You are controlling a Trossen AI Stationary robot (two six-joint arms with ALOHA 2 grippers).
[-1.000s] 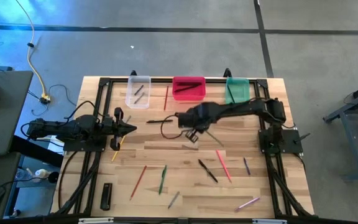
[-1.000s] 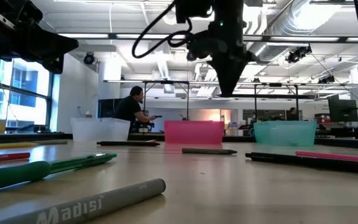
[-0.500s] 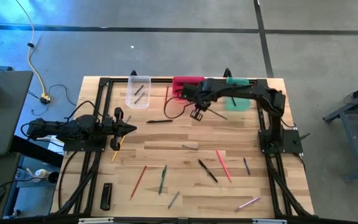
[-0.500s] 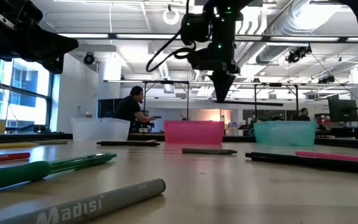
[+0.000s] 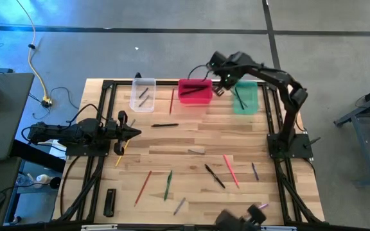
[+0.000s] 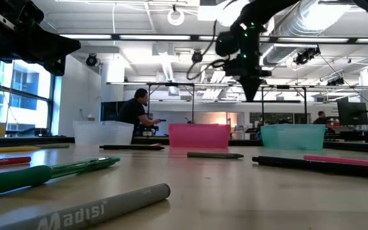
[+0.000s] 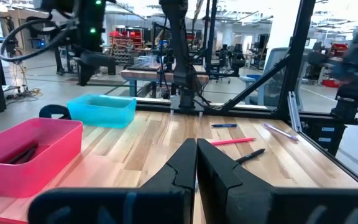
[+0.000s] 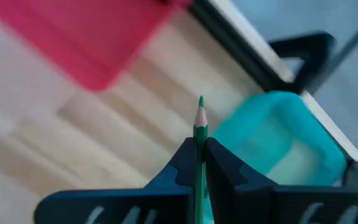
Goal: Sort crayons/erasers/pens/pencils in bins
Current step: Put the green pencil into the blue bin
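The right gripper [image 8: 200, 155], pinching a green pencil [image 8: 200, 134] lengthwise, hangs just beside the green bin [image 8: 291, 134], between it and the pink-red bin [image 8: 104, 37].

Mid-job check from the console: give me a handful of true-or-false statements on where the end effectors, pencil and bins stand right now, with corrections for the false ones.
1. The right end effector is shut on a green pencil. True.
2. The right end effector hangs over the clear bin. False: it is up at the far edge between the pink-red bin and the green bin.
3. The left end effector holds a pen. False: it is shut on nothing, at the table's left side.
4. The pink-red bin already holds dark sticks. True.
5. A black pen lies on the table near the bins. True.
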